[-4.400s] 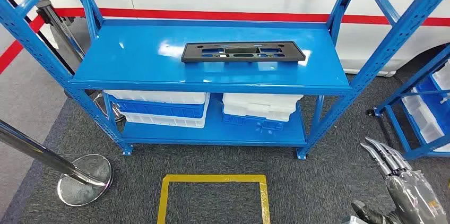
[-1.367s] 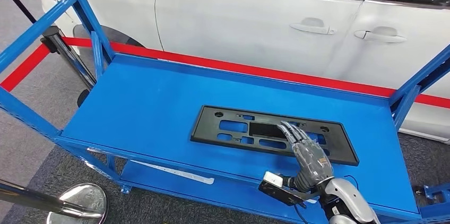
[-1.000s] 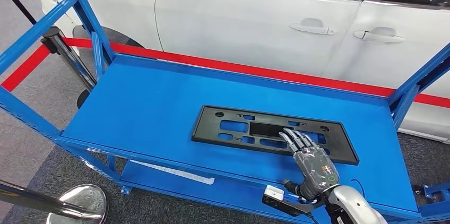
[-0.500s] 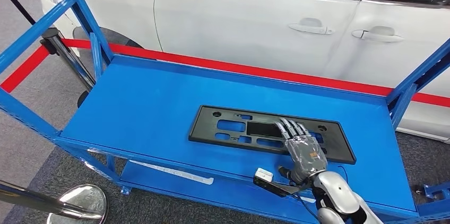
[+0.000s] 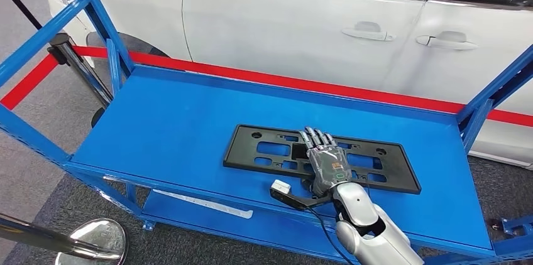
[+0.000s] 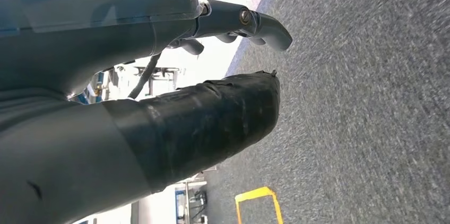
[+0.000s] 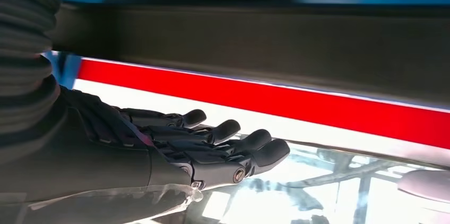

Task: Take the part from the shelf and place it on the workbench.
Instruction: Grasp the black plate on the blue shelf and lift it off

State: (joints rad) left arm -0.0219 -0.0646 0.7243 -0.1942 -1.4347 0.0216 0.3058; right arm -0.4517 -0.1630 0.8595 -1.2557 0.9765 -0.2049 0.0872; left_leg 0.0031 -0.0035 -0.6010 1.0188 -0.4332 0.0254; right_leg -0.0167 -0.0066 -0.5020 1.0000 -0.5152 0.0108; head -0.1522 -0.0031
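R hand (image 5: pixel 327 163) flat over part (image 5: pixel 264 150), contact unclear, thumb hidden

Shelf before a car, part and hand on top

The part (image 5: pixel 320 159) lies flat on the top of the shelf (image 5: pixel 170 127), right of the middle and nearer the front edge. The right hand (image 5: pixel 327 163) lies over the part's middle, fingers spread toward the car (image 5: pixel 302 26) behind the shelf; contact seems likely but is hard to tell. A post's base (image 5: pixel 94 240) stands on the floor, front left.
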